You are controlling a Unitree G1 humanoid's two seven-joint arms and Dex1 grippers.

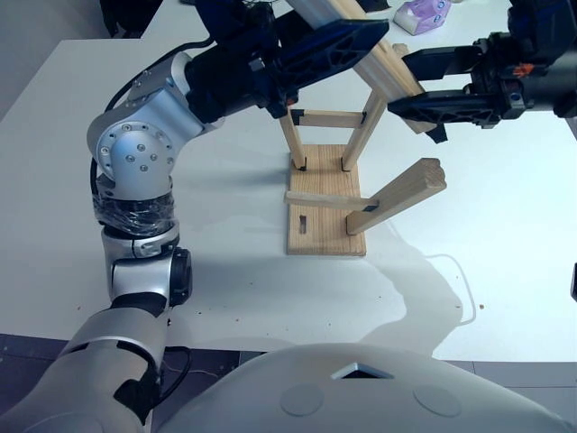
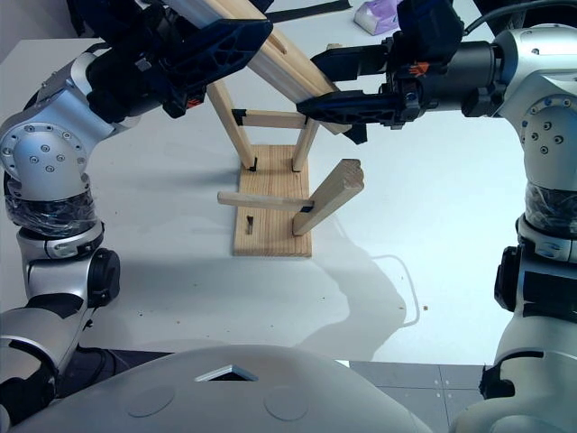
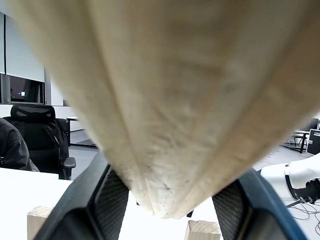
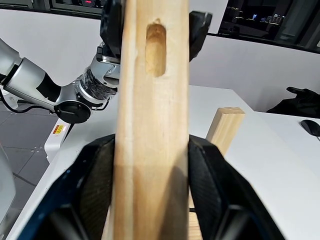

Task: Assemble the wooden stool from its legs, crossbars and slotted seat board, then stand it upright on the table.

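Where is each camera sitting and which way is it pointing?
Left eye: on the head, facing forward and down at the seat board; left gripper and right gripper show.
Right eye: beside it, same scene.
Left wrist: on the left arm, facing the leg between its own fingers.
Right wrist: on the right arm, looking along that leg toward the left gripper.
Both wrist views share the leg.
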